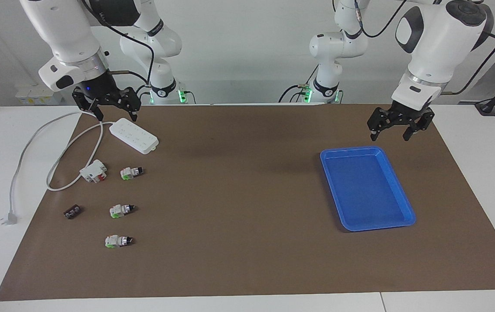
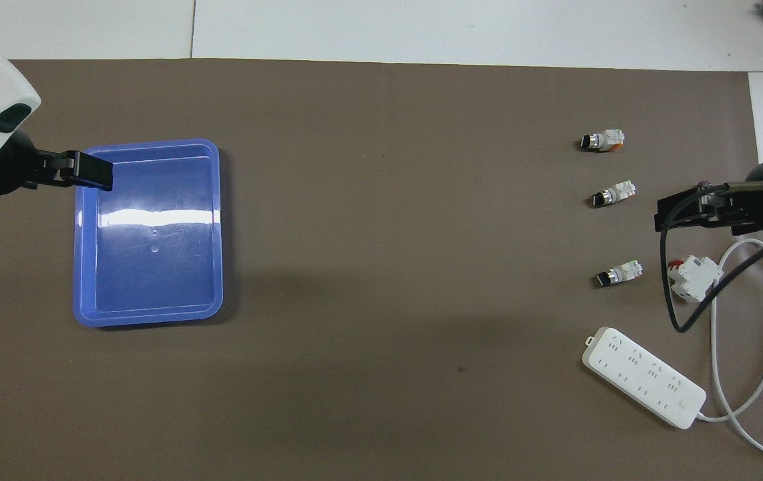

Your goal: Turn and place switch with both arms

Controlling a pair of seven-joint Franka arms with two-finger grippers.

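right gripper jaws spread, empty, up over the mat by the switches at the right arm's end. left gripper also spread and empty, over the tray rim nearest the robots. three switches lie in a row on the mat, knobs pointing toward the tray, well apart, so there's grasp room around each. wide bare mat between switches and tray, probably for the handover.
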